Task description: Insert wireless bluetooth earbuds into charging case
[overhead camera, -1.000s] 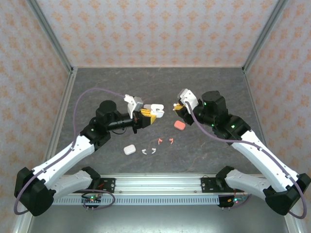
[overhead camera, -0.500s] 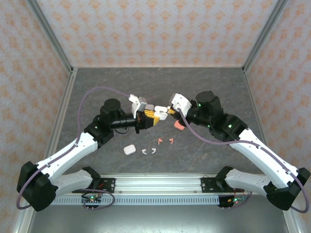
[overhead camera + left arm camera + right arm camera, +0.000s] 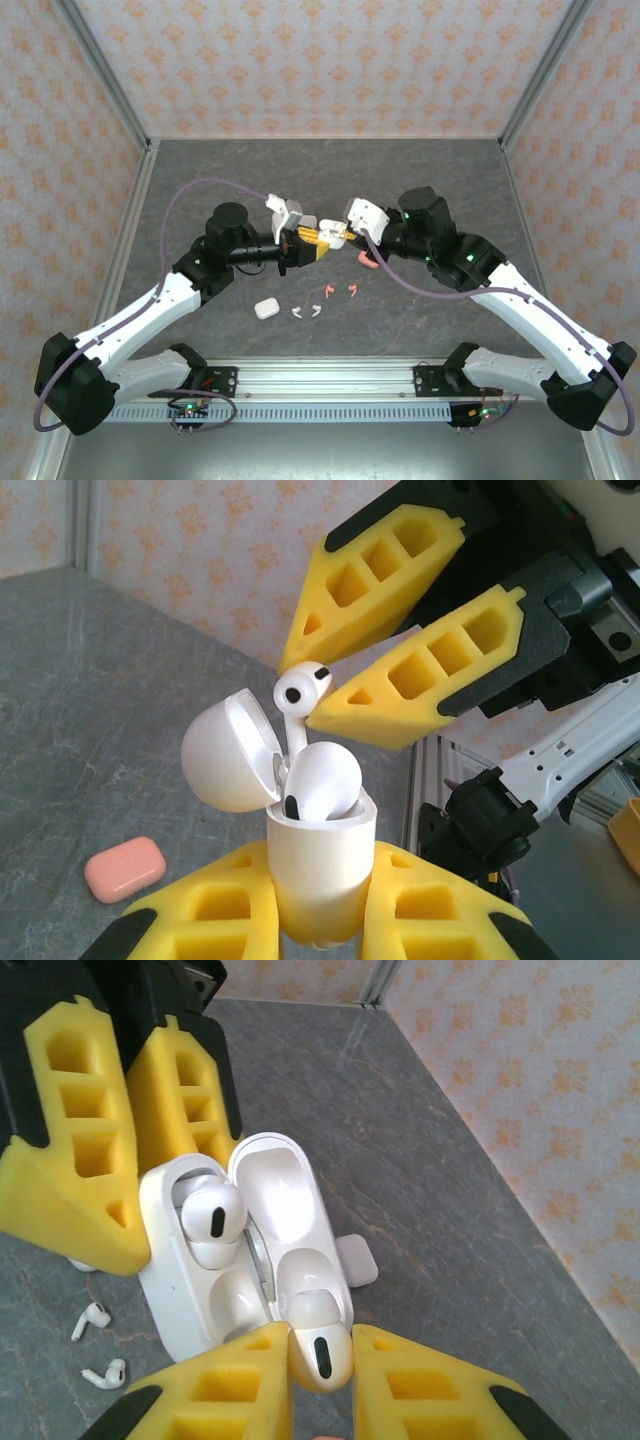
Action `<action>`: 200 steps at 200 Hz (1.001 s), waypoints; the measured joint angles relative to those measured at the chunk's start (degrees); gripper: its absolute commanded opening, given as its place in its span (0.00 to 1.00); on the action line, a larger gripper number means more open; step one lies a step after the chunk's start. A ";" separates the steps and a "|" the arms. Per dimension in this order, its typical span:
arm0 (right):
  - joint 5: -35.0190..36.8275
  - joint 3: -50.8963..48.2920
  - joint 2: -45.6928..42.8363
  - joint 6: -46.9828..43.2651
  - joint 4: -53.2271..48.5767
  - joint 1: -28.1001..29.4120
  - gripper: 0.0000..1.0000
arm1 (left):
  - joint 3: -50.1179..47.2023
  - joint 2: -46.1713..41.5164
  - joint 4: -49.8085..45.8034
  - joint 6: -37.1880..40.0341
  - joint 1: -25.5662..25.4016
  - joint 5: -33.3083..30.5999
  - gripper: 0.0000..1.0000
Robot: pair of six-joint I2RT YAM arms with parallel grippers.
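The overhead view showed two pink earbuds (image 3: 328, 291) and two loose white earbuds (image 3: 298, 313) lying on the table nearer than the grippers, right of a closed white case (image 3: 265, 309). The left wrist view showed the left gripper (image 3: 320, 885) clamped on the open charging case (image 3: 320, 855), with one glossy seated earbud (image 3: 322, 778) inside. The right wrist view showed the right gripper (image 3: 320, 1348) pinching the held earbud (image 3: 320, 1352), white and stemmed, at the case's mouth.

The open white case (image 3: 320, 845) loses its base between the fingers of the left gripper (image 3: 320, 900) — possibly past the bottom edge. The right gripper (image 3: 320, 1338) buries the sides of the held earbud (image 3: 318, 1360). From above, that gripper covers part of the pink case (image 3: 368, 262).
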 measured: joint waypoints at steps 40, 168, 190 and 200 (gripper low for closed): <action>-2.03 0.00 0.00 -0.70 -0.70 -0.02 0.18 | 0.00 0.00 -0.04 0.00 -0.02 0.39 0.00; -5.40 3.17 1.86 -1.09 -5.66 -0.46 0.39 | 0.00 -0.02 -0.37 0.24 -0.76 1.49 0.00; -5.35 3.89 1.95 -0.68 -6.40 -0.61 0.50 | -0.02 -0.07 -0.37 0.46 -0.76 1.77 0.00; -5.40 4.33 1.95 0.02 -6.49 -0.74 0.56 | -0.02 -0.13 -0.37 0.79 -0.87 1.79 0.00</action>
